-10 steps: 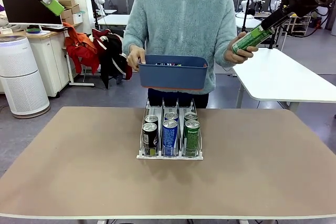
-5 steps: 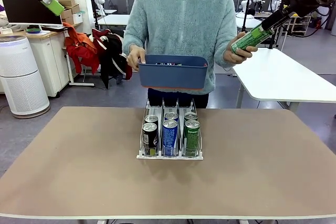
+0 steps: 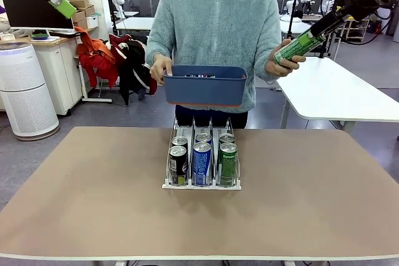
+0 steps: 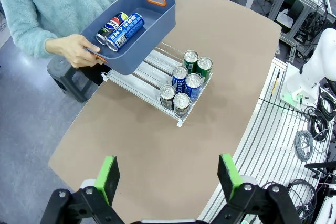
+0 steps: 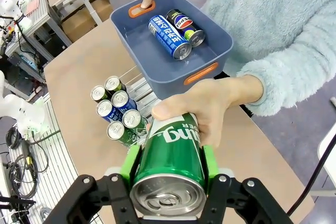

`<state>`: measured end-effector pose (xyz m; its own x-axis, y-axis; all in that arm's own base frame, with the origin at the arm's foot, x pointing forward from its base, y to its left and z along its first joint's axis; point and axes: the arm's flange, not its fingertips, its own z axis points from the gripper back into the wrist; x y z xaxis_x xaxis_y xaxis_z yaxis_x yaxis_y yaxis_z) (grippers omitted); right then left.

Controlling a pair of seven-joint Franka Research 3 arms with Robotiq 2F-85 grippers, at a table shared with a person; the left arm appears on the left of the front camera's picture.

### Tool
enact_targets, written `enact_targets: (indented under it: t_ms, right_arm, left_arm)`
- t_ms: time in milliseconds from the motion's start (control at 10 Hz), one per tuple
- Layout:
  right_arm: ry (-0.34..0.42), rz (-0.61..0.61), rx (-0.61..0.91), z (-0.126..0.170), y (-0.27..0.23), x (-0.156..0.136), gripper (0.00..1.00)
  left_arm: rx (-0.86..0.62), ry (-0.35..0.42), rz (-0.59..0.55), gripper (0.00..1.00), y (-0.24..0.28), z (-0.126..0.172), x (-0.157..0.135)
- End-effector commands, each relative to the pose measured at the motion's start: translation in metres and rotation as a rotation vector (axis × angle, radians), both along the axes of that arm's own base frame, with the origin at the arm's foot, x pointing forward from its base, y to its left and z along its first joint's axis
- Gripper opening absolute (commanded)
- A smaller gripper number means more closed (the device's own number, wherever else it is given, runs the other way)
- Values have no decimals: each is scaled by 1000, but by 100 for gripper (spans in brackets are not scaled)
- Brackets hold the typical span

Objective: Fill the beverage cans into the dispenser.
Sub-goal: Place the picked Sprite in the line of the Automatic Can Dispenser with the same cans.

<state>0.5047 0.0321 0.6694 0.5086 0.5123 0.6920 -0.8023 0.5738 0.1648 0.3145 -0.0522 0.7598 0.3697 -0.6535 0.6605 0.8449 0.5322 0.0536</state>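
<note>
A green can [image 3: 298, 47] [image 5: 170, 156] hangs high at the right, off the table, with my right gripper [image 3: 313, 35] [image 5: 169, 169] shut on its top end. The person's hand [image 3: 283, 63] [image 5: 202, 103] still holds its lower end. The dispenser [image 3: 201, 186] [image 4: 143, 74] [image 5: 137, 83] stands mid-table with several cans [image 3: 202, 160] [image 4: 186, 80] [image 5: 116, 111] at its front. Behind and above it the person's other hand holds a dark blue bin [image 3: 204, 88] [image 4: 144, 38] [image 5: 157, 69], where a blue can [image 4: 125, 29] [image 5: 169, 36] and a black can [image 4: 111, 24] [image 5: 185, 25] lie. My left gripper [image 3: 62, 4] [image 4: 168, 177] is open, high at the left.
The tan table [image 3: 93, 204] has bare surface on both sides of the dispenser. A white table [image 3: 343, 98] stands behind at the right. At the far left, off the table, is a white air purifier [image 3: 25, 91].
My right gripper has closed the last bit onto the green can in the person's hand. Nothing else has visibly moved.
</note>
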Motion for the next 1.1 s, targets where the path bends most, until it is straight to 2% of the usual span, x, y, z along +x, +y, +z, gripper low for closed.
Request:
enact_targets:
  t_ms: [0, 1000]
  right_arm:
    - [-5, 2, -1, 1, 0, 0, 0]
    - [-5, 2, -1, 1, 0, 0, 0]
  left_arm:
    - [10, 1, 1, 100, 1, -1, 0]
    - [10, 1, 1, 100, 1, -1, 0]
